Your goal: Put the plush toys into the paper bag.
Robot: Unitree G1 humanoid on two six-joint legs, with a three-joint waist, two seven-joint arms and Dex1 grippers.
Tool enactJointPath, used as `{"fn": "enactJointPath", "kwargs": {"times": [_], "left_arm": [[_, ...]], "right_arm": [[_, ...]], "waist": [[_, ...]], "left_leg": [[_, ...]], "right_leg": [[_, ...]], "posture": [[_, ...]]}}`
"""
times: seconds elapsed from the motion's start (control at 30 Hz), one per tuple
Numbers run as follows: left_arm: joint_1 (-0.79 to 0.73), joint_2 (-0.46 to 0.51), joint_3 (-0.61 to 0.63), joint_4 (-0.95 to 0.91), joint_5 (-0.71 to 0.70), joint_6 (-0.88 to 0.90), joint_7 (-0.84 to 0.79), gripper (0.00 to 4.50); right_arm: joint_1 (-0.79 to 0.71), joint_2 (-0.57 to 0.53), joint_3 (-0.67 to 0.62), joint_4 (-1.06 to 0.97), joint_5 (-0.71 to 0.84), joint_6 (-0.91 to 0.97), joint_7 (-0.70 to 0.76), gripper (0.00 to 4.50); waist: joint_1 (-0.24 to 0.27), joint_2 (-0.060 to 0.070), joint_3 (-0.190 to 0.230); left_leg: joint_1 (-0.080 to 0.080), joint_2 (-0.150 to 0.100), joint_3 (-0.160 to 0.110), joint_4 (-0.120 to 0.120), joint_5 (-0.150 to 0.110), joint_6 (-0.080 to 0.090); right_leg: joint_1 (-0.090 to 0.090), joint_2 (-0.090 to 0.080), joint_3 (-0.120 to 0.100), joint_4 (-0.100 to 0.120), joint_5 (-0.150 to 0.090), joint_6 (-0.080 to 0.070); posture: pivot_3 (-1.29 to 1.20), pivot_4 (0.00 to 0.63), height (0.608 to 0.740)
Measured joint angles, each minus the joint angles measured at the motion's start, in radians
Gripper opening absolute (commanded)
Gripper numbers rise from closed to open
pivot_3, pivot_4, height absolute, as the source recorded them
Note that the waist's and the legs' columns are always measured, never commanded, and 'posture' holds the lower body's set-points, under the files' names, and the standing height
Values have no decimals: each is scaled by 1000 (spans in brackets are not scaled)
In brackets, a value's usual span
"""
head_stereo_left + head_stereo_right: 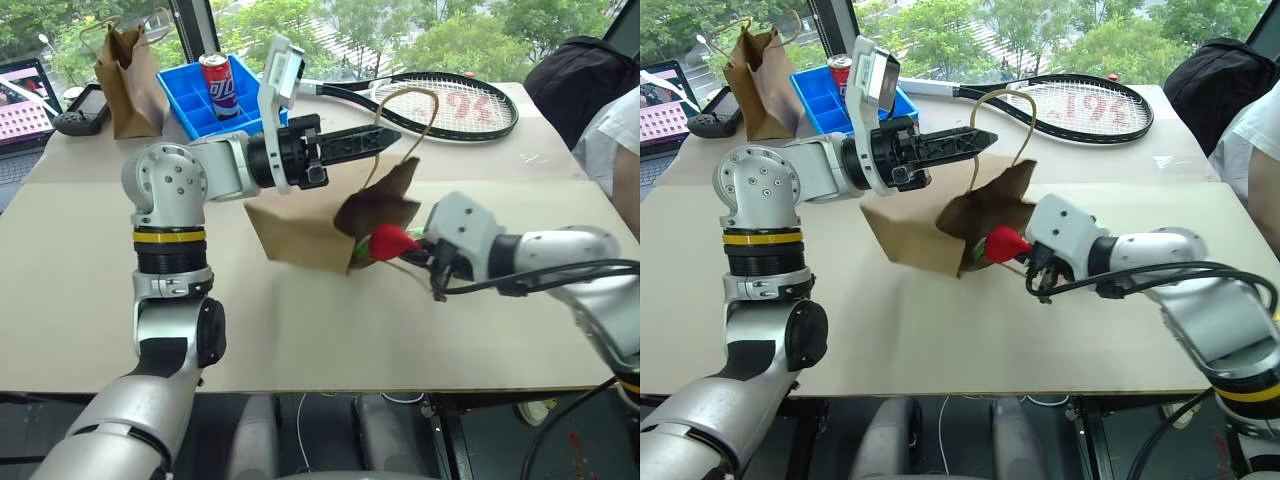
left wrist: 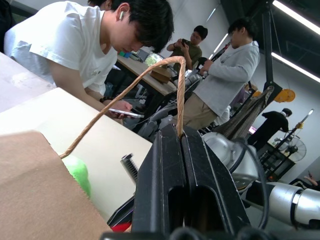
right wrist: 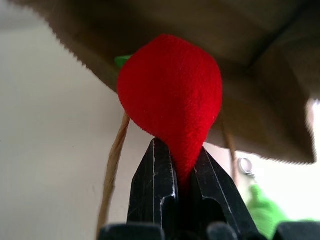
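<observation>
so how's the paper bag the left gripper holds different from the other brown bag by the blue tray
The paper bag hangs tilted off the table, lifted by its cord handle in the shut left gripper, mouth turned toward the red chili pepper; the narrower bag stands upright and untouched at the table's far edge. The held bag is wider, the other taller and slimmer. Both are plain brown paper.

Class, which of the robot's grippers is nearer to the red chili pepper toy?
Right. The right gripper pinches the red chili pepper by its tip at the paper bag mouth; the left gripper holds the bag's handle above it.
</observation>
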Motion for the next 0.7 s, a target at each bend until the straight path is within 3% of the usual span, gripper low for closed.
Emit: {"fn": "enactJointPath", "kwargs": {"times": [0.2, 0.37, 0.5, 0.7], "left_arm": [[20, -21, 4, -36, -49, 13, 72, 0], [66, -24, 9, -68, -88, 19, 125, 0], [93, -18, 10, -92, -113, 19, 157, 0], [134, 41, 3, -121, -124, 15, 170, 0]], "right_arm": [[-137, 114, 200, 115, -189, -116, 40, 41], [-194, 270, 230, 277, -303, -316, 6, 41], [-116, 403, 205, 322, -304, -400, -43, 41], [16, 477, 93, 302, -230, -315, -67, 2119]], "waist": [[-1, 0, 0], [-1, 0, 0], [3, 0, 0], [7, 0, 0]], "left_leg": [[0, 0, 0, 0, 1, -1], [0, 0, -1, 0, 1, -2], [-1, -1, -2, 1, 2, -3], [-1, -1, -3, 1, 3, -5]], "right_leg": [[0, 0, 0, 0, 0, 0], [0, 0, -1, 1, 0, 0], [0, 0, -1, 2, 0, 0], [0, 0, -1, 3, 1, 0]], "posture": [[0, 150, 656], [0, 150, 656], [0, 150, 656], [0, 150, 656]]}}
